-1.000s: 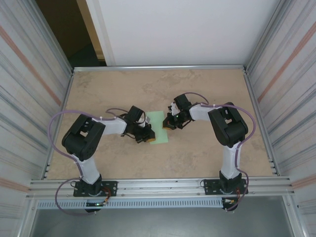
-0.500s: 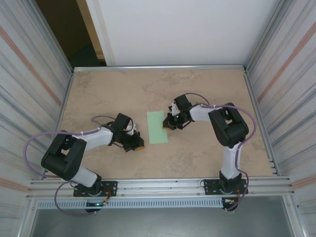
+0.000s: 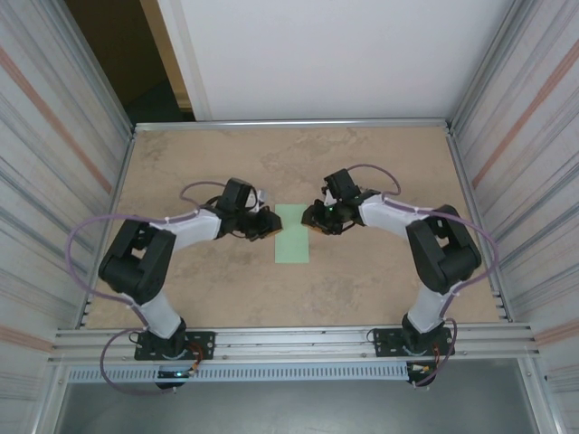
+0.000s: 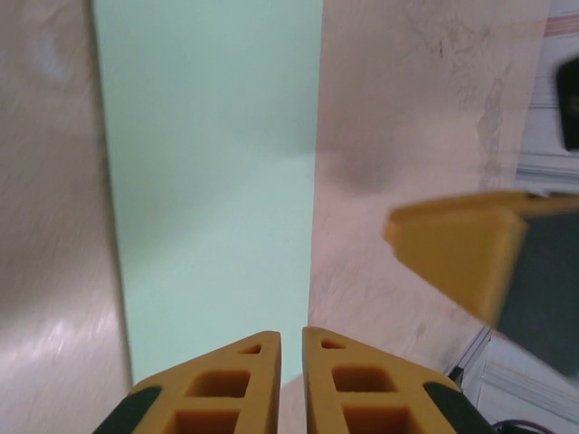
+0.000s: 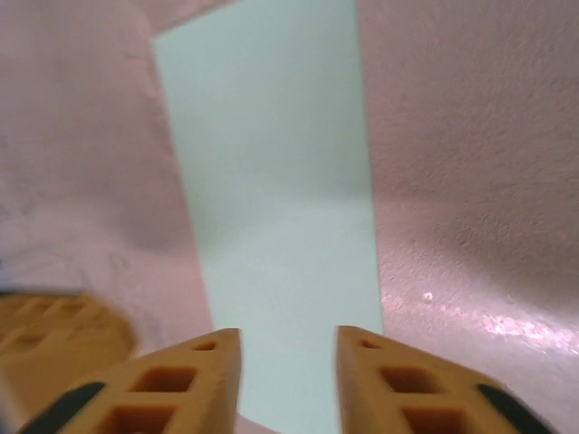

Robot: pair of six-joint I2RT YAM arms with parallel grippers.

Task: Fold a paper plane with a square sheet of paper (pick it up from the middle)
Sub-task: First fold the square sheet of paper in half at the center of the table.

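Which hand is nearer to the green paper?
Right, narrowly. The right hand overlaps the right edge of the paper; the left hand sits at its left edge.

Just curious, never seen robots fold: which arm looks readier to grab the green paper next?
Probably right: the right gripper is open at the edge of the paper, while the left gripper is only slightly open.

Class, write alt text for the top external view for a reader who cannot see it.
A narrow rectangle of pale green paper lies flat on a beige table. Two robot arms reach in from the near edge, the left gripper by the paper's left edge and the right gripper by its right edge, both near its far end.
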